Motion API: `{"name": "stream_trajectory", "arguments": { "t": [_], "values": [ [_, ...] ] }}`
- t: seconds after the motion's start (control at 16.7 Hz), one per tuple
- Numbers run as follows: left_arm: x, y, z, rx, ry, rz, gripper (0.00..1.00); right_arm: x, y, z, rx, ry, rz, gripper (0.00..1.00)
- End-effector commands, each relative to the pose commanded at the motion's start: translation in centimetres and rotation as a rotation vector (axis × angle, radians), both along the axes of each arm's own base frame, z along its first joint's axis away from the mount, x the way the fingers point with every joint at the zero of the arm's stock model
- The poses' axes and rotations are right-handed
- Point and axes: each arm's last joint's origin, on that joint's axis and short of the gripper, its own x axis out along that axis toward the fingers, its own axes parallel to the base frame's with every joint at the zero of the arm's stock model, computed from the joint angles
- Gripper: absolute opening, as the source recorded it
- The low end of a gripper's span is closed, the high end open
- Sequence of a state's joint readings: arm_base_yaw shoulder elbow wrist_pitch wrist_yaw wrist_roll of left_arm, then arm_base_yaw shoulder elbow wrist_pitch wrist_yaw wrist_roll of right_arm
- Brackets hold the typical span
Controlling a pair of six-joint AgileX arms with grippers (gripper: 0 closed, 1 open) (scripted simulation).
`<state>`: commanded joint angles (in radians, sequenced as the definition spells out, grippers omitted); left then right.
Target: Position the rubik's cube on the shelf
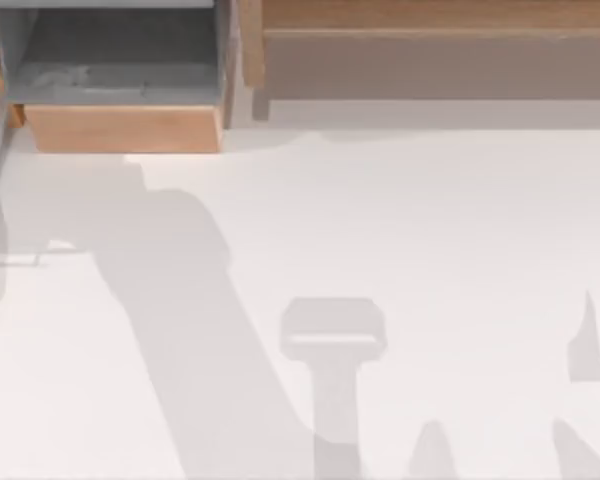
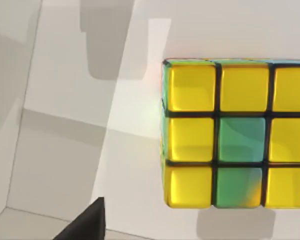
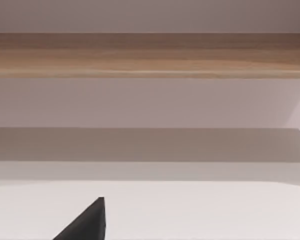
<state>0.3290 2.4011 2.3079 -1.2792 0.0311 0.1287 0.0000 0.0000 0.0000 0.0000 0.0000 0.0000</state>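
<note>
The rubik's cube (image 2: pixel 237 132) lies on the white table, close under my left wrist camera; its upper face is mostly yellow with two green tiles. A black part of my left gripper (image 2: pixel 85 224) shows beside the cube and does not touch it. The shelf (image 1: pixel 440 60) runs along the table's back right, with a brown top board, an open front and a wooden side post. In the right wrist view the shelf's wooden board (image 3: pixel 150 55) stretches straight across, and a black part of my right gripper (image 3: pixel 85 224) shows in front of it over the table.
A smaller box (image 1: pixel 120 128) with a grey inside and a light wood front stands at the back left, beside the shelf's post. Shadows of the arms fall across the white table (image 1: pixel 430 230).
</note>
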Motion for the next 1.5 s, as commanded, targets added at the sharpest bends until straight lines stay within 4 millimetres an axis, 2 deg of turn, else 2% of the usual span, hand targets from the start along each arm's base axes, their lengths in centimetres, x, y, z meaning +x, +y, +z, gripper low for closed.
{"name": "stream_trajectory", "arguments": {
  "t": [0.24, 0.42, 0.54, 0.78, 1.5],
  "values": [
    [0.2, 0.1, -0.7, 0.000, 0.000, 0.000, 1.00, 0.0, 0.0, 0.0, 0.000, 0.000, 0.000, 1.00],
    [1.2, 0.8, -3.8, 0.001, -0.003, 0.000, 1.00, 0.0, 0.0, 0.0, 0.000, 0.000, 0.000, 1.00],
    [1.8, 0.6, -5.5, 0.001, -0.001, 0.000, 1.00, 0.0, 0.0, 0.0, 0.000, 0.000, 0.000, 1.00],
    [1.9, 0.4, -5.8, 0.000, 0.000, 0.000, 1.00, 0.0, 0.0, 0.0, 0.000, 0.000, 0.000, 1.00],
    [1.9, 0.4, -5.8, 0.000, 0.000, 0.000, 0.10, 0.0, 0.0, 0.0, 0.000, 0.000, 0.000, 1.00]
  ]
}}
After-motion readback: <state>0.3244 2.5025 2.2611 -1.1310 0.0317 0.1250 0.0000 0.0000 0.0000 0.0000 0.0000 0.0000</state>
